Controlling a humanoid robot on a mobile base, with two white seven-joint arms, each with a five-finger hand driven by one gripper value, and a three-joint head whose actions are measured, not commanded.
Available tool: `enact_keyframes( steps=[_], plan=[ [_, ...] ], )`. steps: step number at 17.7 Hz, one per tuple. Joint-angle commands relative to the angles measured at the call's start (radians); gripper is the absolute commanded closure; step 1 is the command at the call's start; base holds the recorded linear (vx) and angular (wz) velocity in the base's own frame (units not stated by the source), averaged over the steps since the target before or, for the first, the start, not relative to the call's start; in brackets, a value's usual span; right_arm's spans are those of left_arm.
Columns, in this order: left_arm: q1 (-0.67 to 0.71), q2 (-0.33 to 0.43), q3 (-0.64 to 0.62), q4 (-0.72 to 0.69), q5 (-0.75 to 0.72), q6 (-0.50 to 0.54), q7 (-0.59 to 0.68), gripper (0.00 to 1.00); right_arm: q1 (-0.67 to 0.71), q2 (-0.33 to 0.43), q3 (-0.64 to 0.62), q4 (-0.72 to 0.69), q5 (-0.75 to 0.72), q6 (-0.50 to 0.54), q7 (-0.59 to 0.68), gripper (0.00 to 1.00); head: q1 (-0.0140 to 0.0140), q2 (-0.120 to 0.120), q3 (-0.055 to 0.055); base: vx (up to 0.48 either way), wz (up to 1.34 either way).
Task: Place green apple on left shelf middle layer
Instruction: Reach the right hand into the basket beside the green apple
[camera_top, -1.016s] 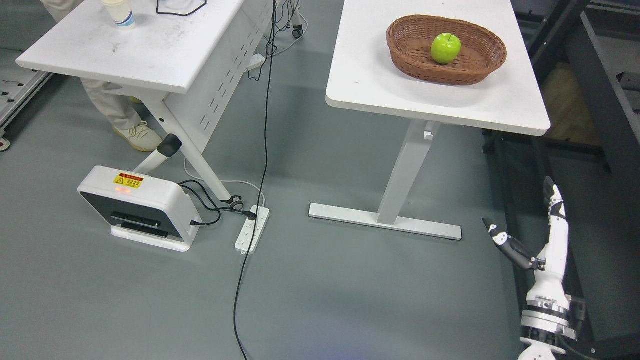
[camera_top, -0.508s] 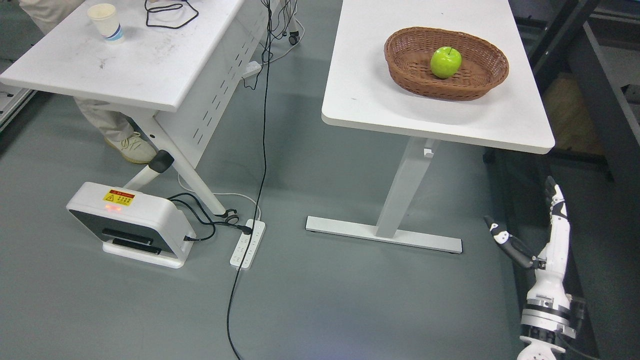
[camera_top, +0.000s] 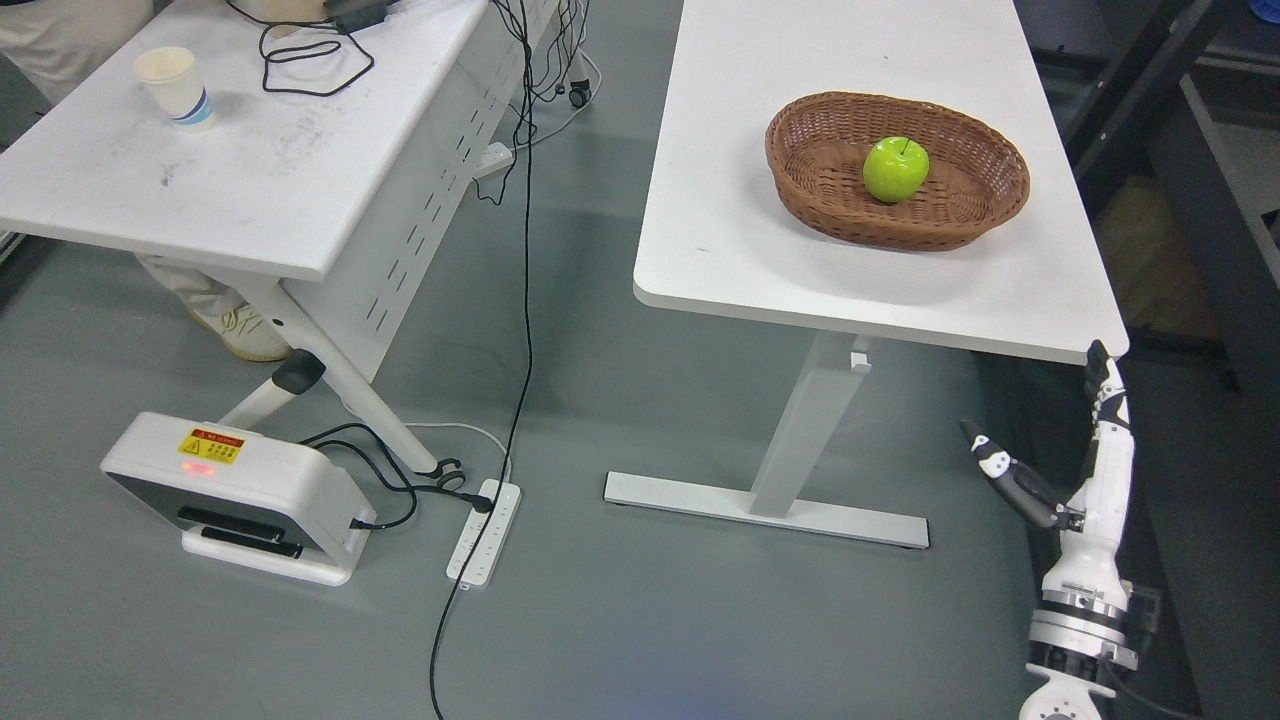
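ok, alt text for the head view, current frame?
A green apple sits in a brown wicker basket on a white table, untouched. The robot's right hand hangs open, low at the lower right, below the table's edge. To the left, a second white table holds a paper cup and black cables; a power strip lies on the grey floor.

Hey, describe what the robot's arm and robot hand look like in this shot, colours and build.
Only the right robot hand shows, at the lower right. It is glossy white with slender, segmented fingers banded in black and white. The thumb is mostly black with a white patch near its tip. Below, a white wrist widens into a ringed silver-grey metal cuff. A thin dark cable trails by the cuff. No left arm is visible.
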Motion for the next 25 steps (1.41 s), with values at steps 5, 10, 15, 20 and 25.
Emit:
enact_keyframes(
  steps=[5, 10, 15, 20, 25],
  plan=[
    [-0.021, 0.017, 0.0, 0.0, 0.0, -0.001, -0.001, 0.0, 0.002, 0.012, 0.003, 0.0, -0.001, -0.001, 0.004, 0.0, 0.0, 0.0, 0.0, 0.257, 0.0],
    [-0.021, 0.017, 0.0, 0.0, 0.0, -0.001, -0.001, 0.0, -0.004, 0.004, 0.005, 0.0, -0.001, -0.018, 0.031, 0.0, 0.0, 0.0, 0.0, 0.284, -0.06],
    [-0.021, 0.017, 0.0, 0.0, 0.0, -0.001, -0.001, 0.0, -0.031, -0.072, -0.002, 0.0, -0.002, -0.009, 0.062, 0.01, 0.0, 0.0, 0.0, 0.284, -0.04],
    [-0.021, 0.017, 0.0, 0.0, 0.001, -0.001, -0.001, 0.0, -0.073, -0.091, -0.002, 0.0, -0.001, 0.035, 0.221, 0.04, 0.0, 0.0, 0.0, 0.242, 0.02],
    [-0.021, 0.017, 0.0, 0.0, 0.001, -0.001, -0.001, 0.0, -0.102, -0.168, 0.006, 0.0, 0.016, 0.069, 0.252, 0.03, 0.0, 0.0, 0.0, 0.172, 0.03]
  ],
)
